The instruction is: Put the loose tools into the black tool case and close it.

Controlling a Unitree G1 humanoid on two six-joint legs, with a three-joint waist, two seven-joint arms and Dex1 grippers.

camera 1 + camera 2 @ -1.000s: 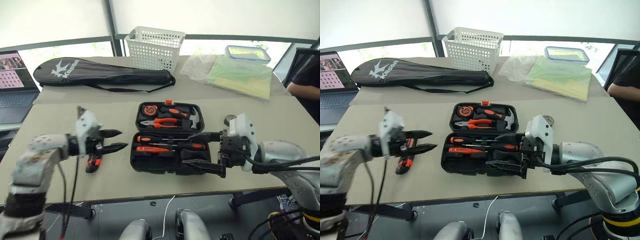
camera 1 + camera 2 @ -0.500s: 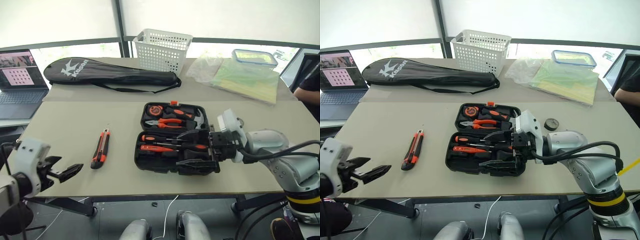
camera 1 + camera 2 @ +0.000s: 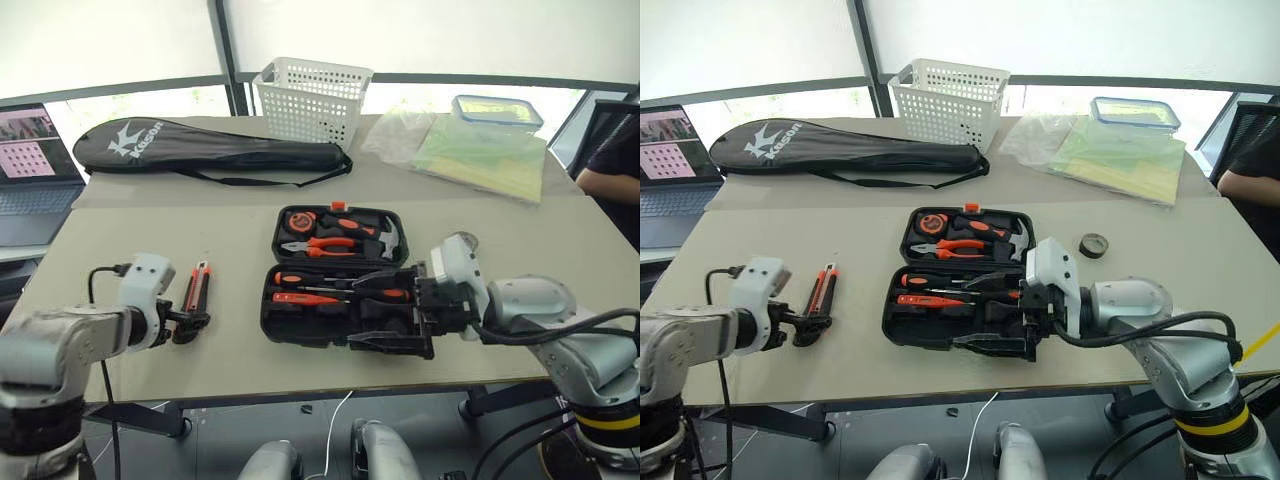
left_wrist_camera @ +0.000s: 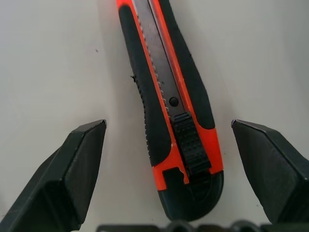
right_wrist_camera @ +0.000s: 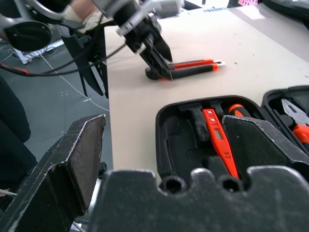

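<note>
Between left claw (image 4: 169,159) fingers: utility knife (image 4: 166,96).

Mostly matt plastic and rubber on a smooth matt tabletop.

You see the utility knife (image 4: 171,104) in orange plastic with black ribbed rubbery grips, a dull metal strip along its middle and a ridged black slider. The black tool case (image 3: 340,272) is matt moulded plastic. At 12 o'clock of it stands a white plastic lattice basket (image 3: 311,97); at 10 o'clock lies a black cloth racket bag (image 3: 205,148). The table (image 3: 130,235) looks smooth and matt.
</note>
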